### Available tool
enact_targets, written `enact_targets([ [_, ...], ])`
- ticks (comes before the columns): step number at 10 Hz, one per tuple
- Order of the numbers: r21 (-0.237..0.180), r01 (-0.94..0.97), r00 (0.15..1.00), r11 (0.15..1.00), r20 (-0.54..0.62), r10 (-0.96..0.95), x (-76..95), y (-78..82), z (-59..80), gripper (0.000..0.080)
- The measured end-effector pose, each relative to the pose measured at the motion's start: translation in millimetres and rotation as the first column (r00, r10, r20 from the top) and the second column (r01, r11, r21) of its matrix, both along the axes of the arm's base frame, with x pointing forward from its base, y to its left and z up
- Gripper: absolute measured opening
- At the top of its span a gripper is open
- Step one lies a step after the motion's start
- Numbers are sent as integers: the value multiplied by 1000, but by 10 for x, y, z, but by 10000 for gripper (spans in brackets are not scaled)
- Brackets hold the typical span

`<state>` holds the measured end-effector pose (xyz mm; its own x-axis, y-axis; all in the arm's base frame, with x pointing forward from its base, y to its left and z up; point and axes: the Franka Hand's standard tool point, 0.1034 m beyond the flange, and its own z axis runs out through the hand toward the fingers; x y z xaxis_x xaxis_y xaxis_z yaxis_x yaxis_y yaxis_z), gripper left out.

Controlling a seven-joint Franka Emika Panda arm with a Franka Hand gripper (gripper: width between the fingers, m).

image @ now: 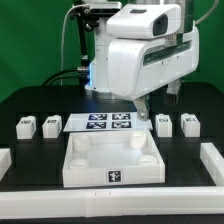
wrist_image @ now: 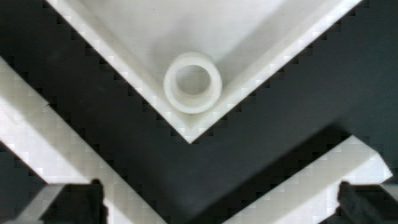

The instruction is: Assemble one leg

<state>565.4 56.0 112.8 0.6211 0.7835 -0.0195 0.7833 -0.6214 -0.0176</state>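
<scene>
Four small white legs with marker tags stand in the exterior view, two at its left [image: 27,125] [image: 50,123] and two at its right [image: 164,124] [image: 187,122]. The large white square tray-like part [image: 112,168] lies in front of them. My gripper [image: 146,107] hangs above the area by the tray's near right corner, clear of every leg. In the wrist view the gripper [wrist_image: 214,210] is open and empty. One fingertip [wrist_image: 63,205] shows at each side. Below it lies a tray corner [wrist_image: 107,40] with its round socket [wrist_image: 192,82]. No leg shows in the wrist view.
The marker board [image: 110,123] lies flat between the two pairs of legs, behind the tray. White rails border the black table at the exterior view's left [image: 5,160] and right [image: 212,160]. The arm's white body [image: 135,55] looms over the back.
</scene>
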Motion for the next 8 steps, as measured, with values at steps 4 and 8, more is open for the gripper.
enact_targets([
  [4, 0, 0, 1000, 1000, 0, 0, -1, 0, -2, 650],
  [8, 1, -22, 1000, 1000, -2, 22, -3, -2, -9, 650],
])
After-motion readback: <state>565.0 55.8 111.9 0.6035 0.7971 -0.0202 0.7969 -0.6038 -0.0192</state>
